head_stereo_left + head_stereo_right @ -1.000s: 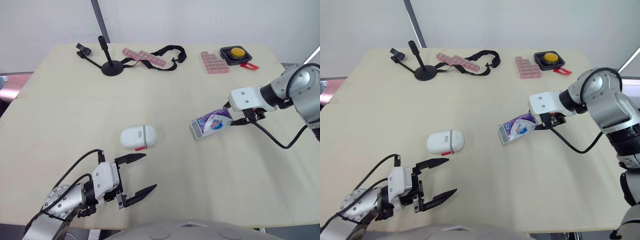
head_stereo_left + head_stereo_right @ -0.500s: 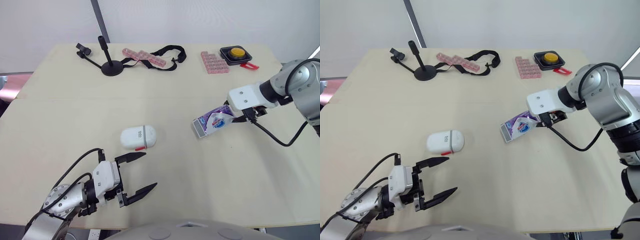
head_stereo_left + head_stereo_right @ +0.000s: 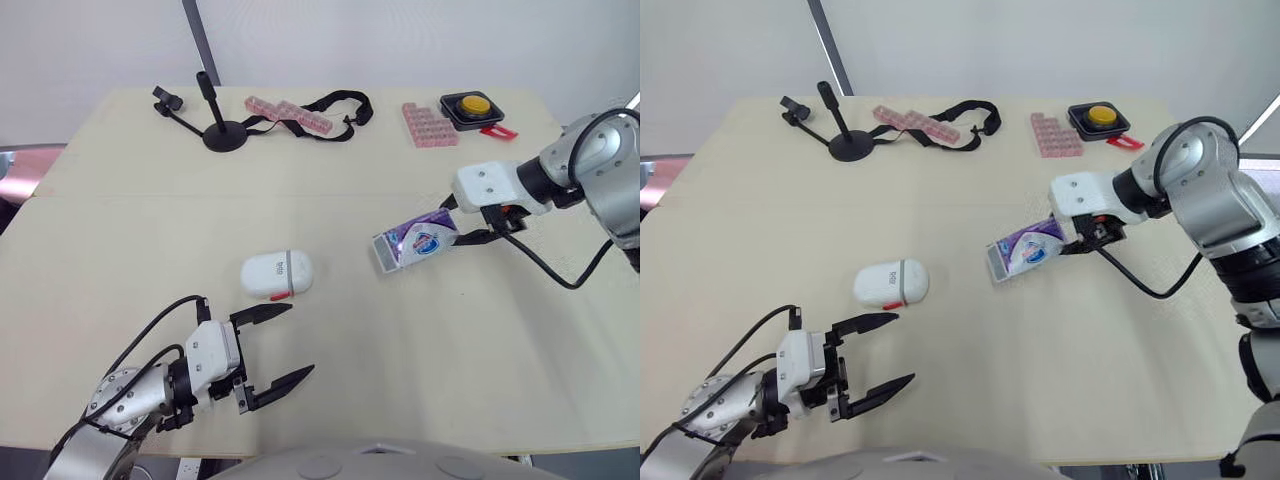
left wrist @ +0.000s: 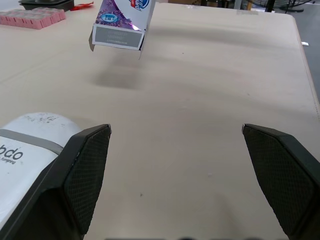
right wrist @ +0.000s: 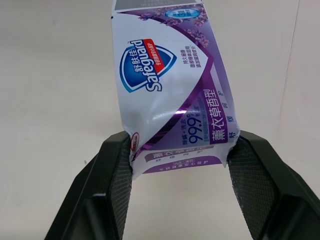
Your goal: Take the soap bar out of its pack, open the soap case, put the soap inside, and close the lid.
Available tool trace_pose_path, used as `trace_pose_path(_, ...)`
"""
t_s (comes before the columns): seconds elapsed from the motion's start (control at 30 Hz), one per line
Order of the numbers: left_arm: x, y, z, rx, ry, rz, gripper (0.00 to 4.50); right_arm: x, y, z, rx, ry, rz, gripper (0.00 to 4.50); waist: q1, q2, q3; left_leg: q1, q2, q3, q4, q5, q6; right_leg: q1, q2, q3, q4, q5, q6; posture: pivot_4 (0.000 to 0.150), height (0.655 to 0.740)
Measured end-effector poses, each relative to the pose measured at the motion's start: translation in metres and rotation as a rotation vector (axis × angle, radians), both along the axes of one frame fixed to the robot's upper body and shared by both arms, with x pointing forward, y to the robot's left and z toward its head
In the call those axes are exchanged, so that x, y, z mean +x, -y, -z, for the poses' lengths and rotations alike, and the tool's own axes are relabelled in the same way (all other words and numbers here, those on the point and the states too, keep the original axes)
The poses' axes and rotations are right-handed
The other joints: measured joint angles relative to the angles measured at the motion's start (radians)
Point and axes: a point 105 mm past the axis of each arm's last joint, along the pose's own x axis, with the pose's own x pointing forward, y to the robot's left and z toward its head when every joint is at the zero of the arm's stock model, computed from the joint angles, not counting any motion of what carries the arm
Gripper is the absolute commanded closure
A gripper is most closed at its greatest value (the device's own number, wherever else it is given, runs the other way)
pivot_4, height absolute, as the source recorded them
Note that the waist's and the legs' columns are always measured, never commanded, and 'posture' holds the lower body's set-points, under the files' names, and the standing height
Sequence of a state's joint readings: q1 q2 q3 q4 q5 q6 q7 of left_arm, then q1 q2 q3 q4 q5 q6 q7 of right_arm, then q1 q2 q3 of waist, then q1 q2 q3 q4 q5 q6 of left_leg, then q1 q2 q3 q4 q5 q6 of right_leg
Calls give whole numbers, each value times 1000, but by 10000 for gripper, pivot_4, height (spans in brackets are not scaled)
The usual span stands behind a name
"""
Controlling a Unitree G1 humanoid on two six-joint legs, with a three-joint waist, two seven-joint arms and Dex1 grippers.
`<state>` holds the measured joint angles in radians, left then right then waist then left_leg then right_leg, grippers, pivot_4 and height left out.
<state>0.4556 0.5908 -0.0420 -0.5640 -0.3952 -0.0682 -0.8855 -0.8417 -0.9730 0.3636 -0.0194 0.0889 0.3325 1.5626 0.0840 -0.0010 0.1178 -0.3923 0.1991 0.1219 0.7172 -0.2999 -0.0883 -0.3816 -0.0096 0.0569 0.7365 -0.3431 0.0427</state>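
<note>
A purple and white soap pack hangs above the table right of centre, tilted, its grey end flap toward the left. My right gripper is shut on its right end; in the right wrist view both black fingers press the pack from either side. The white oval soap case lies closed on the table left of centre, with a red tab at its front. My left gripper stands open near the front edge, just in front of the case, holding nothing.
Along the table's far edge stand a black mini tripod, a black strap with pink pill boxes, another pink pill box and a yellow button in a black box. Bare tabletop lies between the two grippers.
My right gripper has lifted the soap pack and carried it slightly left, toward the table's middle. The left gripper and the soap case have not moved.
</note>
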Motion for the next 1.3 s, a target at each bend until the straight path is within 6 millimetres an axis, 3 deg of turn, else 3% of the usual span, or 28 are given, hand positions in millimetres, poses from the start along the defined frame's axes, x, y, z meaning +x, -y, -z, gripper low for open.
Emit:
trace_pose_path(0.17, 2, 2, 0, -1, -8, -2, 0, -1, 18, 10, 46, -102, 107, 17818, 8, 0, 0, -1, 0, 0, 1, 0, 0, 0, 0, 0, 0, 0, 0, 1500, 7143)
trace_pose_path(0.53, -6, 0, 7, -3, -29, 8, 0, -8, 12, 11, 105, -150, 81, 17818, 2, 1, 0, 0, 1, 1, 1, 0, 0, 0, 1, 2, 0, 0, 0, 1500, 7143)
trace_pose_path(0.73, -10, -5, 14, 3, -35, 5, 0, -12, 15, 24, 106, -187, 86, 17818, 6, 2, 0, -1, 0, 1, 1, 0, 0, -1, 1, 2, 0, 0, 0, 1500, 7143)
trace_pose_path(0.93, -12, -7, 18, 8, -29, 7, 0, -10, 18, 23, 112, -171, 82, 17818, 4, 2, 0, 0, 1, 1, 1, 0, 0, -1, 0, 2, -2, 0, 0, 1500, 7143)
trace_pose_path(1.17, -11, -10, 22, 14, -38, 4, 0, 2, 56, 19, 220, -136, 219, 17818, 10, 2, 0, -1, 0, 1, 2, 0, 0, -1, 0, 2, -1, 0, 0, 1500, 7143)
trace_pose_path(1.3, -9, -9, 21, 14, -28, 6, 0, 20, 79, 13, 506, -76, 388, 17818, 6, 2, 0, -4, 0, 1, 2, 0, 0, -1, 1, 2, -1, 0, 0, 1500, 7143)
